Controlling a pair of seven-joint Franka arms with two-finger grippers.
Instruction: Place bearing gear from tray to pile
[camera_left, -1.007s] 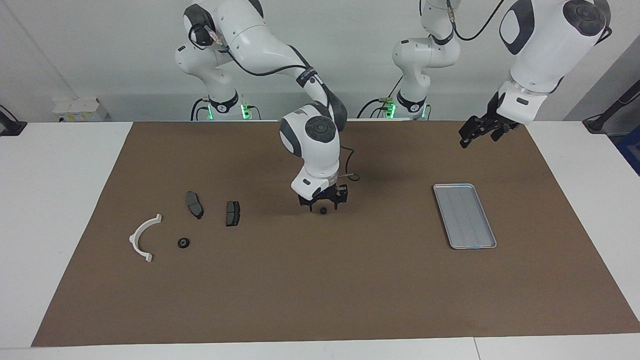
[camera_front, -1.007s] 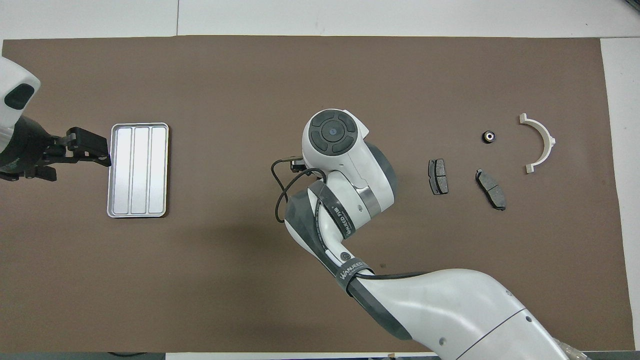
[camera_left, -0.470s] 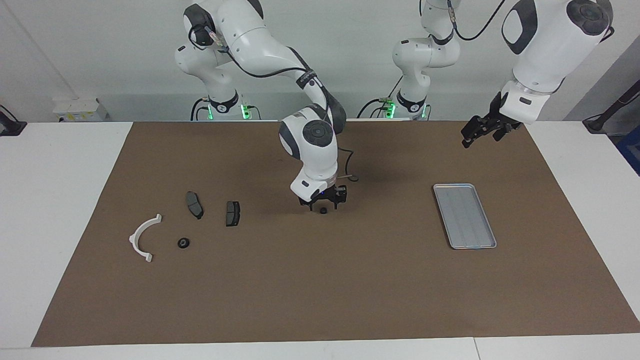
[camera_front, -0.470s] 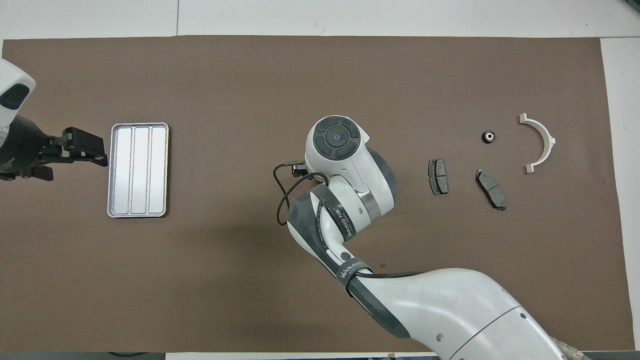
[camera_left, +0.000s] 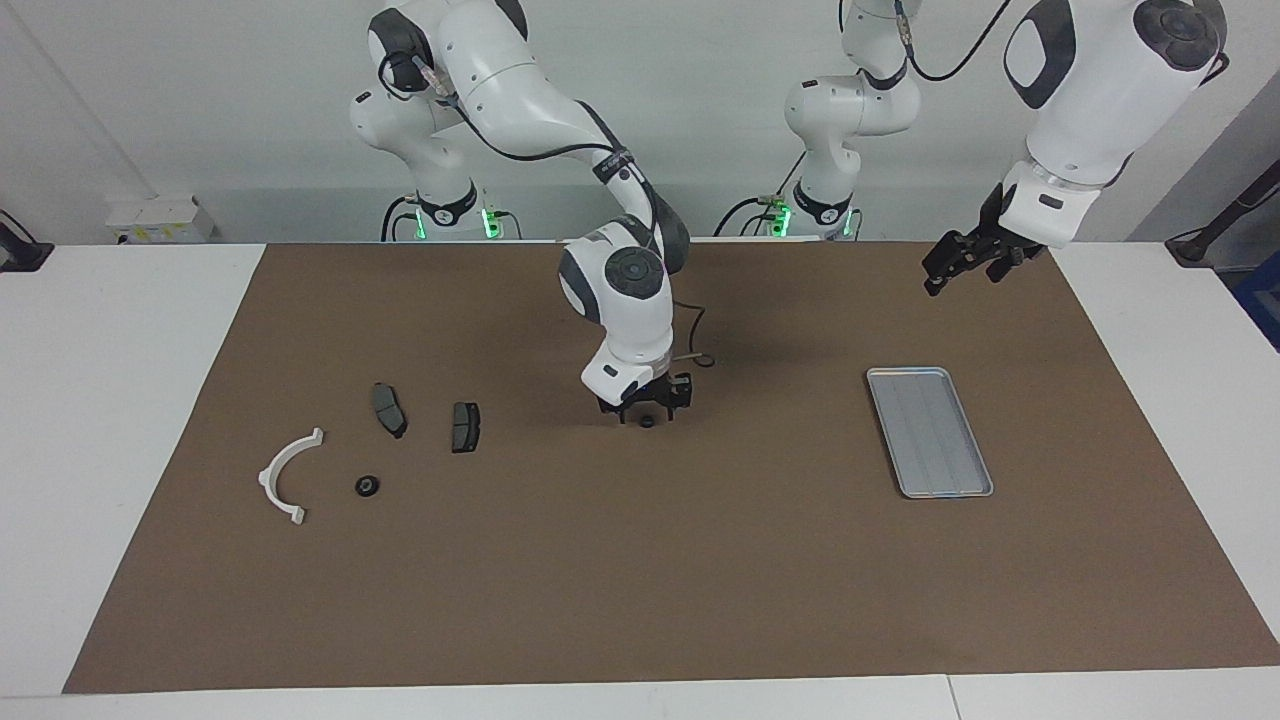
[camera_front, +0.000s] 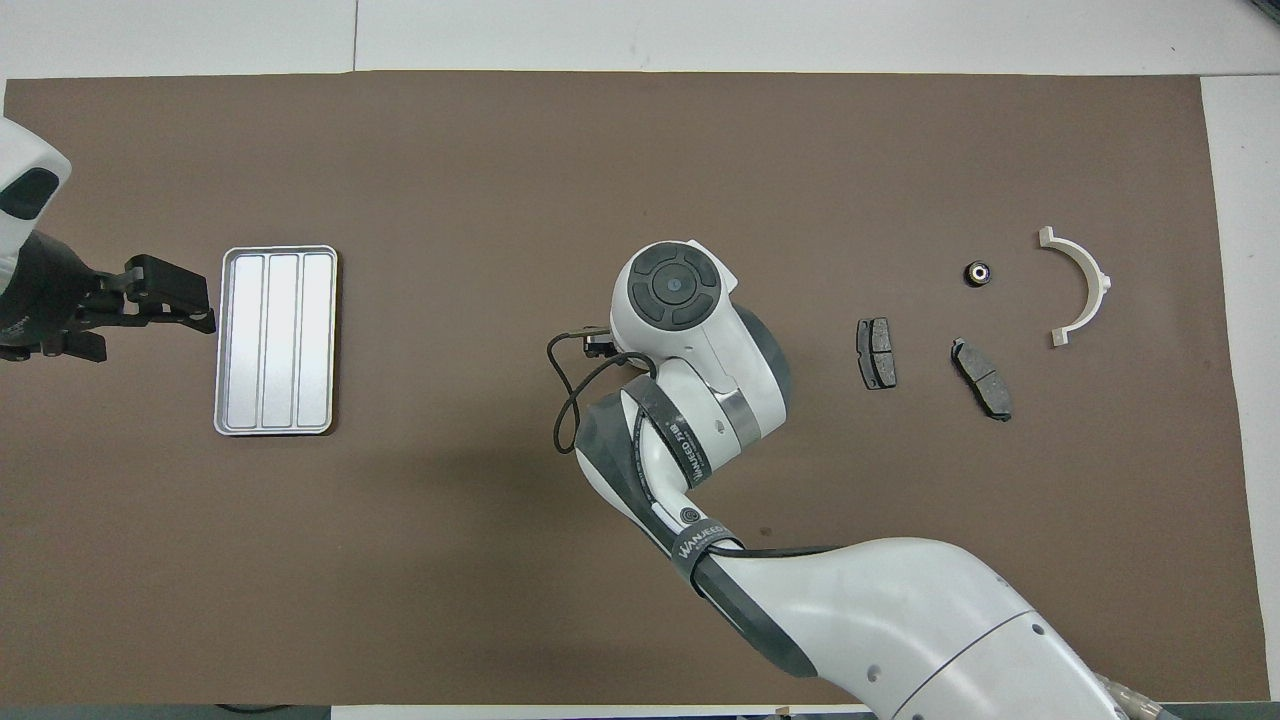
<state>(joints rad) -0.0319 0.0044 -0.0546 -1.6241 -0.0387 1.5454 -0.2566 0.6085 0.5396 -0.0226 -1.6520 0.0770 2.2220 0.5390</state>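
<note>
Bearing gear (camera_left: 647, 421) lies between the right gripper's (camera_left: 646, 412) seemingly spread jaws.

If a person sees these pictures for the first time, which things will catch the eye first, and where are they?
First, the right arm's end effector, down at the middle of the brown mat over a small dark bearing gear. Next, the shiny tray, with nothing in it, toward the left arm's end of the table, with the left end effector waiting in the air close by. Last, the white bracket among dark parts at the right arm's end.
</note>
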